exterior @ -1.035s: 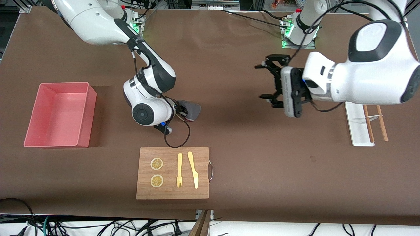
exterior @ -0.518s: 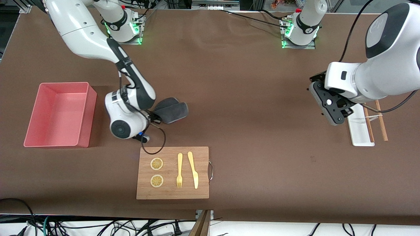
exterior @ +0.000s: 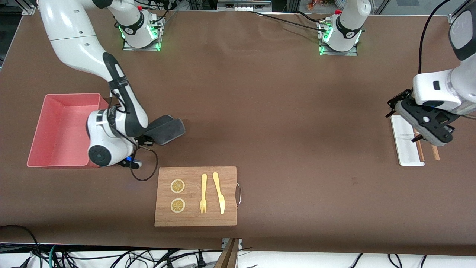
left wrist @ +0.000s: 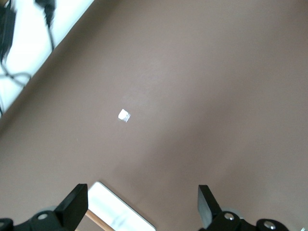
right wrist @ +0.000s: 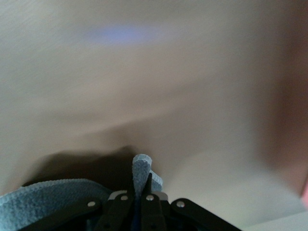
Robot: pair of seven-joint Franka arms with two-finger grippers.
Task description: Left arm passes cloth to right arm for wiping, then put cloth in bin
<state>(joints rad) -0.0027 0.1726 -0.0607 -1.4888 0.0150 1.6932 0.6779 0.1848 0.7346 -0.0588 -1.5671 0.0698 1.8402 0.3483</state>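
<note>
My right gripper [exterior: 146,139] is shut on the cloth [exterior: 166,130], dark grey face up, low over the brown table beside the pink bin [exterior: 70,95], at the bin's wall toward the table's middle. In the right wrist view the jaws [right wrist: 139,186] pinch a fold of the cloth [right wrist: 140,169], and more of it bunches beside them. My left gripper [exterior: 404,120] is open and empty, over the white tray [exterior: 406,149] at the left arm's end of the table. The left wrist view shows its fingers [left wrist: 72,207] wide apart over the table.
A wooden cutting board [exterior: 196,219] with two lemon slices [exterior: 177,186], a yellow fork [exterior: 203,193] and a knife [exterior: 219,193] lies nearer the front camera than the cloth. Two joined wooden legs lie beside the white tray [left wrist: 120,208]. A white speck [left wrist: 124,115] is on the table.
My right arm has carried the cloth from the table's middle toward the bin. My left arm has drawn back to its end of the table, over the white tray.
</note>
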